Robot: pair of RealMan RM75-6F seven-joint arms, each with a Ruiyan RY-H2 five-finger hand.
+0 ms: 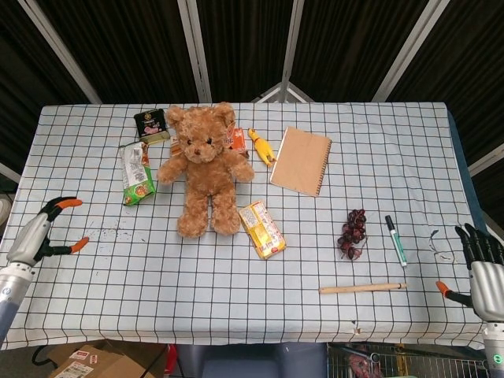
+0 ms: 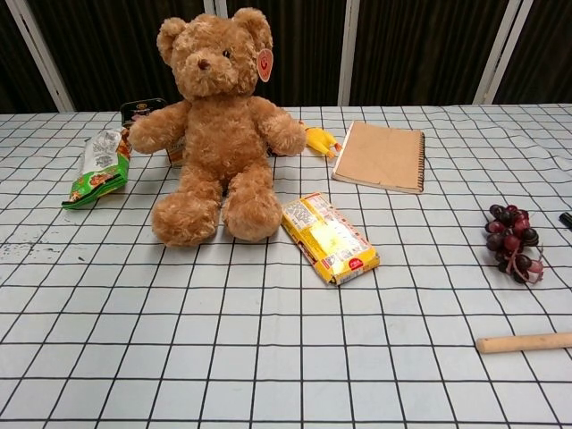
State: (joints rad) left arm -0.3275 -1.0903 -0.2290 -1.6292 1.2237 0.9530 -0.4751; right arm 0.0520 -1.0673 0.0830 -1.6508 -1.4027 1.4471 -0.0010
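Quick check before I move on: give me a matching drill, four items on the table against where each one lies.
Things:
1. teddy bear
2. notebook
3. wooden stick
4. left hand

Places:
A. near the front edge, right side, in front of the grape bunch
B. over the table's left edge, holding nothing
C. right of the yellow rubber chicken
D. between the green snack bag and the yellow packet

Pairs: 1-D, 2-C, 3-A, 4-B
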